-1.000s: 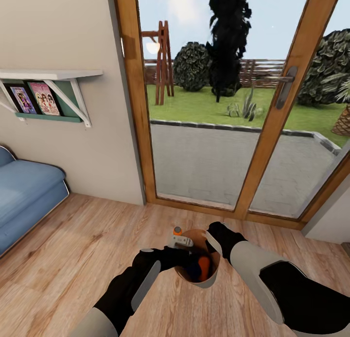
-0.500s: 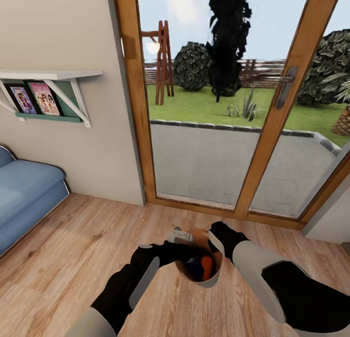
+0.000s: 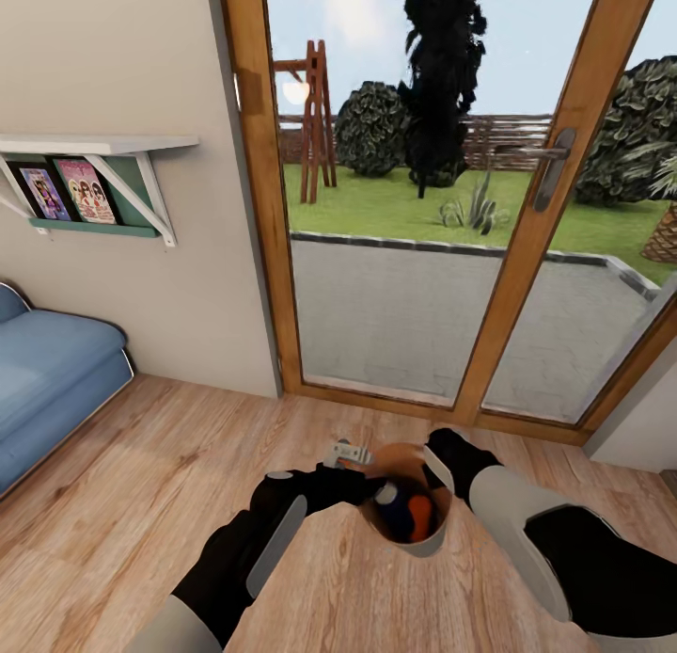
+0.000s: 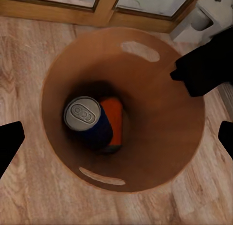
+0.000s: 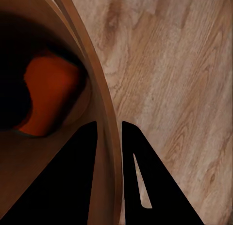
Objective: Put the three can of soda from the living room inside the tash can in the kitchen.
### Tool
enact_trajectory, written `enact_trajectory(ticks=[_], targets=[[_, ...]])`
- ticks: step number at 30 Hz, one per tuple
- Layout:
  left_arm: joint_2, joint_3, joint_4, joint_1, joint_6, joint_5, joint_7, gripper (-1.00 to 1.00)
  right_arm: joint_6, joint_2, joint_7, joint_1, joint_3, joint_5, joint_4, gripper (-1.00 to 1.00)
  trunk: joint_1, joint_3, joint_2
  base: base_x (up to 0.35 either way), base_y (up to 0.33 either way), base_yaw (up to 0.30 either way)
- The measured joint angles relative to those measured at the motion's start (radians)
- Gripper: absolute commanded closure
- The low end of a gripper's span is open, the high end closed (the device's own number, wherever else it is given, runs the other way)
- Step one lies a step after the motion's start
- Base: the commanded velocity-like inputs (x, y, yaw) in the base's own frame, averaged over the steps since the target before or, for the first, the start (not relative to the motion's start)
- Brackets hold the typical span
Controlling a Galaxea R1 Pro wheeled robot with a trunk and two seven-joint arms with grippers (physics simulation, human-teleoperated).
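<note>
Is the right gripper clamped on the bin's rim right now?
Yes, the right gripper has one finger inside and one outside the trash can wall.

Your left arm (image 3: pixel 246 549) is matte black along the forearm, with a long pale grey panel inset on its side and a light grey shell nearer the elbow. Your right arm (image 3: pixel 555 559) shows a rounded light grey segment behind a black wrist, then a bulky black section toward the shoulder. Your left gripper (image 4: pixel 116 142) has flat black fingers (image 4: pixel 9 142). Your right gripper (image 5: pixel 110 137) has black, pointed, wedge-shaped fingers (image 5: pixel 77 176), one with a narrow slot.
</note>
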Motion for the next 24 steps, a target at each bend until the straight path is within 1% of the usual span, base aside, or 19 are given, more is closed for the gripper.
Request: enact_trajectory(ticks=[3, 9, 10, 11, 12, 13, 14, 15, 17, 18, 19, 20, 22, 24], targets=[[0.000, 0.001, 0.000, 0.000, 0.000, 0.000, 0.000, -1.00, 0.002, -0.013, 0.002, 0.000, 0.008, 0.006, -0.001, 1.00, 0.000, 0.000, 0.000, 0.000, 0.000, 0.000], [0.001, 0.005, 0.001, 0.000, 0.000, 0.000, 0.000, -1.00, 0.000, -0.037, 0.006, 0.000, 0.000, -0.004, -0.004, 1.00, 0.000, 0.000, 0.000, 0.000, 0.000, 0.000], [0.001, 0.007, 0.002, 0.000, 0.000, -0.001, 0.000, -1.00, -0.001, -0.049, 0.009, 0.000, -0.009, -0.010, -0.004, 1.00, 0.000, 0.000, 0.000, 0.000, 0.000, 0.000], [0.001, 0.007, 0.002, 0.000, 0.000, -0.001, 0.000, -1.00, -0.001, -0.058, 0.013, 0.000, -0.004, -0.006, -0.005, 1.00, 0.000, 0.000, 0.000, 0.000, 0.000, 0.000], [0.001, 0.009, 0.003, 0.000, 0.000, -0.001, 0.000, -1.00, 0.000, -0.079, 0.031, 0.000, -0.010, -0.006, -0.007, 1.00, 0.000, 0.000, 0.000, 0.000, 0.000, 0.000], [0.001, 0.010, 0.003, 0.000, 0.000, -0.001, 0.001, -1.00, 0.002, -0.103, 0.075, 0.000, 0.000, 0.005, -0.009, 1.00, 0.000, 0.000, 0.000, 0.000, 0.000, 0.000], [0.001, 0.010, 0.004, -0.001, 0.000, -0.001, 0.001, -1.00, 0.003, -0.116, 0.100, 0.000, 0.016, 0.014, -0.008, 1.00, 0.000, 0.000, 0.000, 0.000, 0.000, 0.000], [0.001, 0.010, 0.005, -0.001, 0.000, -0.001, 0.001, -1.00, 0.003, -0.127, 0.128, 0.000, 0.022, 0.019, -0.009, 1.00, 0.000, 0.000, 0.000, 0.000, 0.000, 0.000], [0.001, 0.011, 0.007, -0.002, 0.000, -0.001, 0.001, -1.00, 0.001, -0.147, 0.193, 0.000, 0.013, 0.005, -0.010, 1.00, 0.000, 0.000, 0.000, 0.000, 0.000, 0.000], [0.001, 0.011, 0.009, -0.003, 0.000, -0.001, 0.001, -1.00, 0.001, -0.161, 0.248, 0.000, 0.009, -0.002, -0.011, 1.00, 0.000, 0.000, 0.000, 0.000, 0.000, 0.000], [0.001, 0.012, 0.010, -0.003, 0.000, -0.002, 0.001, -1.00, 0.001, -0.168, 0.273, 0.000, -0.002, -0.016, -0.012, 1.00, 0.000, 0.000, 0.000, 0.000, 0.000, 0.000], [0.001, 0.012, 0.011, -0.003, 0.000, -0.002, 0.002, -1.00, 0.001, -0.174, 0.292, -0.001, -0.012, -0.019, -0.014, 1.00, 0.000, 0.000, 0.000, 0.000, 0.000, 0.000], [0.005, 0.014, 0.017, -0.004, 0.000, -0.003, 0.011, -1.00, 0.001, -0.192, 0.336, -0.001, -0.003, -0.008, -0.013, 1.00, 0.000, 0.000, 0.000, 0.000, 0.000, 0.000], [0.007, 0.015, 0.028, -0.005, 0.000, -0.003, 0.024, -1.00, 0.000, -0.198, 0.345, -0.001, 0.012, 0.015, -0.013, 1.00, 0.000, 0.000, 0.000, 0.000, 0.000, 0.000]])
